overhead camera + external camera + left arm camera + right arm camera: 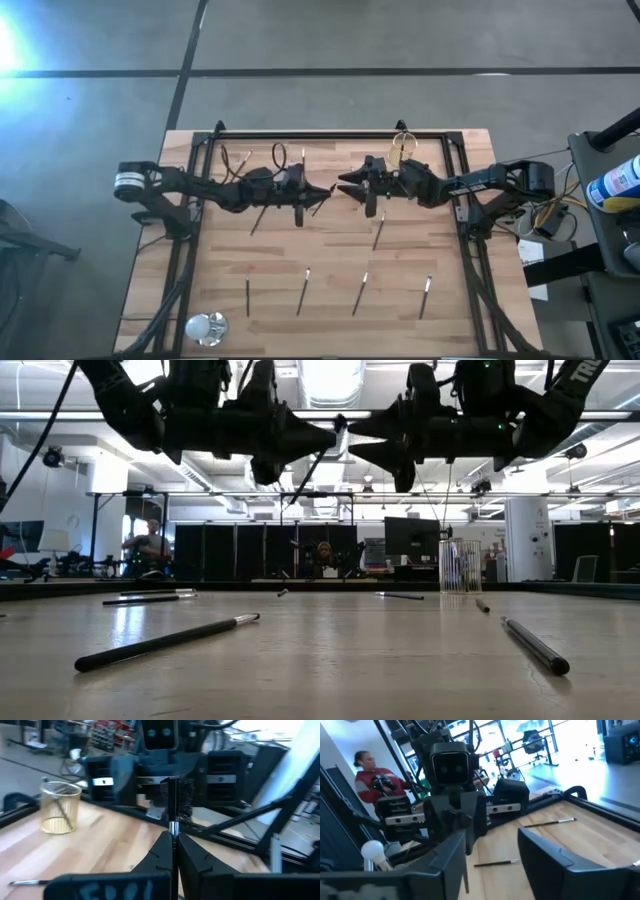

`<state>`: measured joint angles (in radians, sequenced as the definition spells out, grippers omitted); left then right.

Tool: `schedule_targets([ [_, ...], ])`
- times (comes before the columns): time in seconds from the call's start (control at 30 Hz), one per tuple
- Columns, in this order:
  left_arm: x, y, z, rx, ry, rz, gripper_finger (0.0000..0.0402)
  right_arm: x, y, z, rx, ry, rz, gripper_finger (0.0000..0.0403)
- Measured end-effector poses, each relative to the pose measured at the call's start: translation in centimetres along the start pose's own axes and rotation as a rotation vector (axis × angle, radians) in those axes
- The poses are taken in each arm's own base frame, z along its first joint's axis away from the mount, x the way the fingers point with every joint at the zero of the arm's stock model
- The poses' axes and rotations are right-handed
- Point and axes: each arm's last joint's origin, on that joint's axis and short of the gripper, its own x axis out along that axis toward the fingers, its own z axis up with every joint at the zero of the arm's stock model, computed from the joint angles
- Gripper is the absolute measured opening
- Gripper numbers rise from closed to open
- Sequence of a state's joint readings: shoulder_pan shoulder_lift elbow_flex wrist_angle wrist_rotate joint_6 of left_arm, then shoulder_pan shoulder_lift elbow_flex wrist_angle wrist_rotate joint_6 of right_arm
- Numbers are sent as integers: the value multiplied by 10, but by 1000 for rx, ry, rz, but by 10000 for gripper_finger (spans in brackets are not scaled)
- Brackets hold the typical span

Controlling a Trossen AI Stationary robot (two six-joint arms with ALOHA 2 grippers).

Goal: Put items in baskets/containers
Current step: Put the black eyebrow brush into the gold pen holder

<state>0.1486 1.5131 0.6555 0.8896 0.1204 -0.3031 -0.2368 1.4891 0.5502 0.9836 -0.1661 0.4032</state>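
- Since the left gripper (pixel 322 190) hangs above mid-table with its fingers pinched together on one stick (pixel 173 805), the step in hand looks like a mid-air pass, or a carry over to the cup.
- That stick sits clamped near its bristle end and pokes out past the fingertips, so there's free length for the other side to take. The left should probably hold its pinch until the other grip is firm.
- Facing it, just beside, is the right gripper (pixel 345 186) with its fingers wide apart. It'd want to close around the free end, square to the stick, not on the left fingers.
- Further right, toward the far edge, stands the amber cup (pixel 403 150), just behind the right gripper. It's narrow, so the stick should go in tip-down and near upright.
- The high view shows the row of loose sticks (pixel 303 291) on the near part of the table (pixel 470 250), plus the white ball (pixel 207 326).
- The left wrist view shows the pinch close up and a stick already in the cup. The low view shows the held stick slanting downward.
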Motion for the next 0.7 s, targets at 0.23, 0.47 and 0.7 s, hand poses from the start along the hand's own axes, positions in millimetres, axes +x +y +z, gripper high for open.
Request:
schedule_targets([
  [0.23, 4, -7, 7, 23, 9, -174, 5, 3, 7, 8, -129, -15, 153, 199],
  [0.47, 7, -12, 15, 32, 15, -285, 5, 4, 18, 17, -247, -39, 393, 184],
  [0.7, 10, -15, 22, 39, -2, -316, 5, 10, 26, 28, -277, -54, 486, 171],
])
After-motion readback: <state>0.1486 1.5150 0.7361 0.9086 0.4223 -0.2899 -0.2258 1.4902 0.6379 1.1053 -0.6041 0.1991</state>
